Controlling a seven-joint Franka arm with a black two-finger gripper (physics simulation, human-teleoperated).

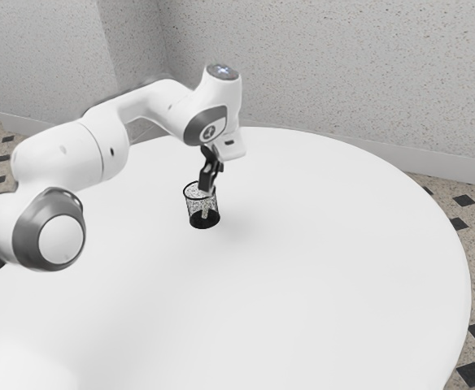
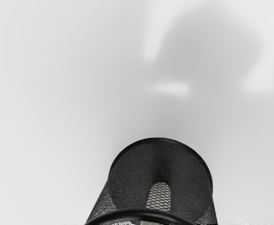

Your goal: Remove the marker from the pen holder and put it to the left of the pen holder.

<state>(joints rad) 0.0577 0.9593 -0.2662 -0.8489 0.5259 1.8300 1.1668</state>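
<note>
At the mouth of the pen holder, the gripper is seen pointing down; whether it is apart, together or clamped on something cannot be told. Inside the mesh, a pale stick, likely the marker, is seen. It should be pinched well, then pulled slowly straight up, so the holder is not bumped or tipped. Once out, it should be laid softly on the table, left of the holder.
</note>
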